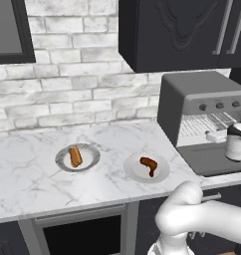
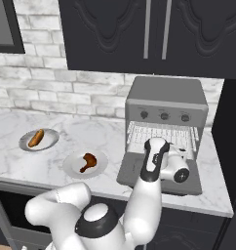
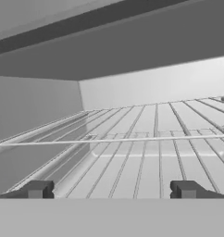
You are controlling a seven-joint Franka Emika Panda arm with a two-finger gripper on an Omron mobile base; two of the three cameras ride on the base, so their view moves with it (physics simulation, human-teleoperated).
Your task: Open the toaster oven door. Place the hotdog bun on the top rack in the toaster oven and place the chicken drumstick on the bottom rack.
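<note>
The toaster oven stands at the right end of the counter. Its door is folded down flat, so the wire racks are bare to see. My gripper is open and holds nothing. It points straight into the oven mouth just above the lowered door, and the gripper reaches the front of the racks. The hotdog bun lies on a grey plate left of the oven. On a white plate closer to the oven rests the chicken drumstick. The bun and the drumstick both lie well left of my hand.
The grey plate and the white plate sit on a marble counter against a white brick wall. Black cabinets hang above the oven. A dark tall unit closes off the right side.
</note>
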